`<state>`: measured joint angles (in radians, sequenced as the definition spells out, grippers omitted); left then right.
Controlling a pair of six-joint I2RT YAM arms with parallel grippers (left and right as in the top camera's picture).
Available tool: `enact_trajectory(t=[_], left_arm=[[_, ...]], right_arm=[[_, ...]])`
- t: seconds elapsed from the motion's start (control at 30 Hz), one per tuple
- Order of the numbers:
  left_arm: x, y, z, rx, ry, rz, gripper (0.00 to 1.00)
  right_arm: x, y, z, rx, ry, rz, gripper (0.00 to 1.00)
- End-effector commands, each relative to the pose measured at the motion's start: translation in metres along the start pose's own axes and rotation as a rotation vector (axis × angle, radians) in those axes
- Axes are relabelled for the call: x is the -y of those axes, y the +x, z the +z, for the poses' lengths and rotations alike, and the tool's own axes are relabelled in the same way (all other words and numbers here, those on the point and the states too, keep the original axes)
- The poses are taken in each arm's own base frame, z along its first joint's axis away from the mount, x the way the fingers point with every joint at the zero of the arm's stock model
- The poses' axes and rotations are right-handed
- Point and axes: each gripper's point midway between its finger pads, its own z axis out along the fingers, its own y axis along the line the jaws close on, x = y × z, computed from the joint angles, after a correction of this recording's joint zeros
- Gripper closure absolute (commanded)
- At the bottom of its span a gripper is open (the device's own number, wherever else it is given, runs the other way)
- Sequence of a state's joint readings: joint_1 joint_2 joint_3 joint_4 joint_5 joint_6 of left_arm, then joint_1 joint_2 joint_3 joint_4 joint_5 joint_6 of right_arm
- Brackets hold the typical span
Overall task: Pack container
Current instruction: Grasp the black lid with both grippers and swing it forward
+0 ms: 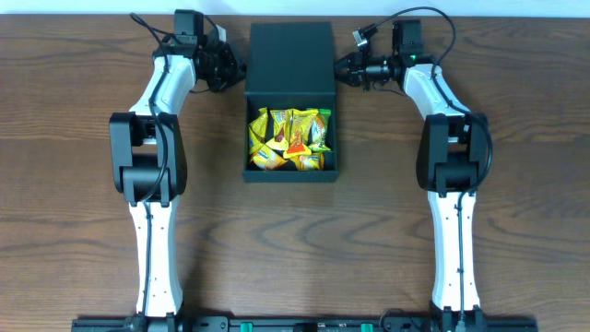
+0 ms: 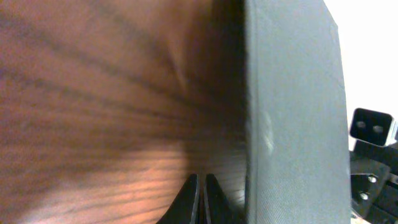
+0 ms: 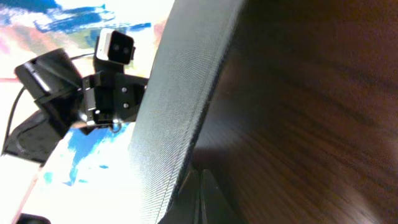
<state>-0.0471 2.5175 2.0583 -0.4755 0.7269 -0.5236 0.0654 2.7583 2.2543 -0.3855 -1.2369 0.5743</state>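
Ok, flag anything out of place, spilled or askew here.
Nothing stands out. The candy packets all lie inside the container, none on the table, and the lid flap is open at the far side, in line with it.

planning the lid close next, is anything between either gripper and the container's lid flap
Nothing visible. The left gripper and right gripper, both shut, sit right beside opposite side edges of the open lid flap, with no object between. The candy packets lie inside the container.
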Motion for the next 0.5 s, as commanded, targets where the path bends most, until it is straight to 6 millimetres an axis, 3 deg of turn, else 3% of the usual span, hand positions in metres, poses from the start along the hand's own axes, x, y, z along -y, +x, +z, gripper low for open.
enact_trajectory(t=[0.0,0.17,0.47], left_arm=[[0.01,0.009,0.011,-0.051,0.086,0.021,0.94],[0.029,0.008,0.004,-0.077,0.207,0.055,0.94],[0.047,0.014,-0.019,-0.14,0.397,0.164,0.95]], right_arm=[[-0.014,0.01,0.006,-0.066,-0.104,-0.014,0.98],[-0.039,0.009,0.002,-0.107,-0.211,-0.084,0.98],[-0.067,0.007,-0.005,-0.156,-0.292,-0.182,0.98]])
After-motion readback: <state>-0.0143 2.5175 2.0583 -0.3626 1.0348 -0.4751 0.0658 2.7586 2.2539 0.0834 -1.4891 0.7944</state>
